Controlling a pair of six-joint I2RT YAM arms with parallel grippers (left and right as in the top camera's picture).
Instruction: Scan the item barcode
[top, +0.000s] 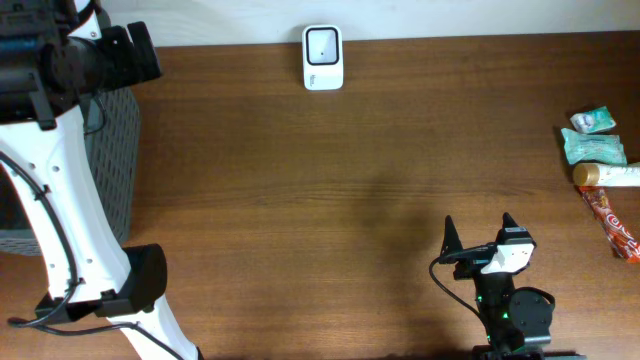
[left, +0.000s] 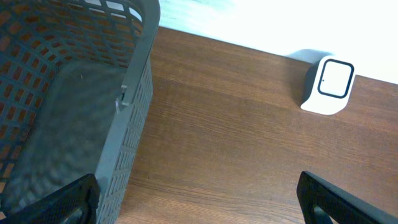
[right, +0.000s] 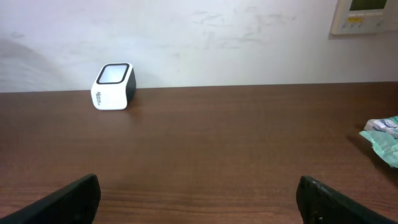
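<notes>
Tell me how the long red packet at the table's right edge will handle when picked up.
The red packet looks like a glossy wrapper, so probably light and a bit slippery. It lies flat and long, so it likely won't roll, but may sag if pinched at one end.

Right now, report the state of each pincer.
Left pincer: open, holding nothing.
Right pincer: open, holding nothing.
</notes>
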